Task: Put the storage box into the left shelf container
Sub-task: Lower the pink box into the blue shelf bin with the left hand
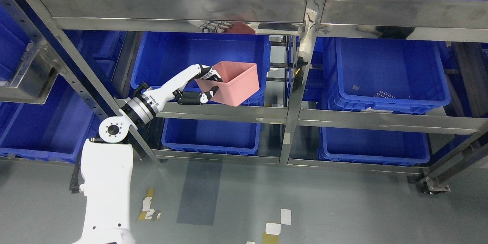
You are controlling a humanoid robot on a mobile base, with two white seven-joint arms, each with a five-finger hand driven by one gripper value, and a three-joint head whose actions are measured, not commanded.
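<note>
I have the left hand (198,84) clamped on the pink storage box (234,82): fingers (209,72) over the near wall's rim, thumb under it at the box's 8 o'clock corner. The box hangs tilted, mouth up and toward me, in front of the middle tier of the steel shelf (213,111). It sits over the front edge of the left blue container (160,61), toward that bin's 4 o'clock corner, and I can't tell whether its lower edge touches the bin's rim or floats just clear. My right arm is out of frame.

I judge this to be the carry-in step, with the box at the mouth of the bay but not yet down inside. The next move calls for reaching further toward 12 o'clock so the whole box clears the bin's front wall, keeping under the upper shelf rail (171,7), then lowering and levelling it before I let the fingers go. The upright post (301,84) at 3 o'clock is near, so I'd avoid drifting that way.
</note>
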